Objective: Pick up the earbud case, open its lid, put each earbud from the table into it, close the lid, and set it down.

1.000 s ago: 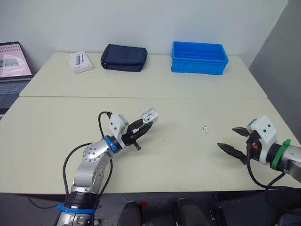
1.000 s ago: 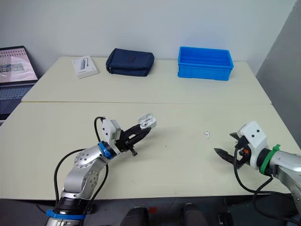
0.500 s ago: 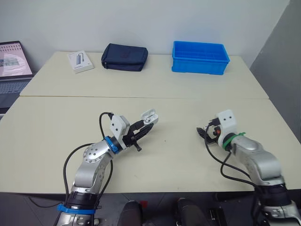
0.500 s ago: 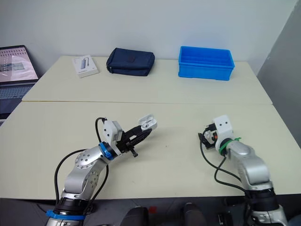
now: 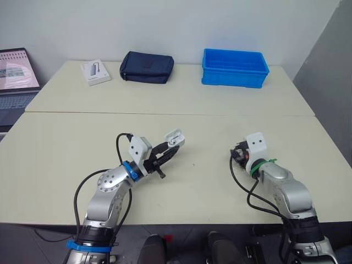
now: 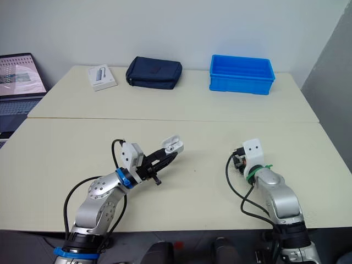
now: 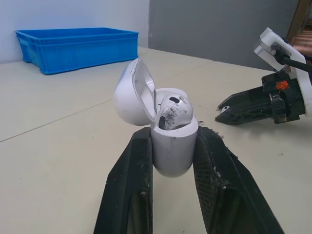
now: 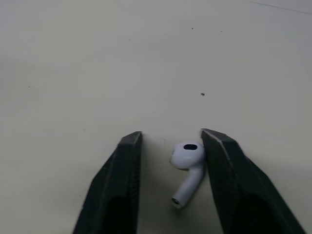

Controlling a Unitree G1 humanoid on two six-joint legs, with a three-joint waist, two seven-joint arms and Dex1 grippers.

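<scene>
On the near table (image 5: 66, 143), left side: left arm bent at the elbow, forearm raised off the surface and angled forward and toward the middle. Left gripper (image 5: 169, 147) tilts upward, both black fingers clamped on the lower body of the earbud case (image 7: 173, 146). Case is upright between the fingers and held above the table. Lid (image 7: 129, 95) is flipped open and hinged back. One earbud (image 7: 171, 109) sits in the case, head poking above the rim.

Right side: right arm's elbow is near the table's front edge, forearm reaching forward and inward, wrist pitched down. Right gripper (image 8: 170, 135) has its tips down at the tabletop, fingers apart and straddling the second earbud (image 8: 187, 163). That earbud lies on the table between the fingers, head touching one finger, clear gap to the other. Not pinched.

Left wrist view has the right gripper low at the table surface, well apart from the case.

Far table: blue plastic bin (image 5: 235, 67), navy zip pouch (image 5: 147, 67) and a small white box (image 5: 95, 72), with a laptop (image 5: 16, 71) at the far left edge.
</scene>
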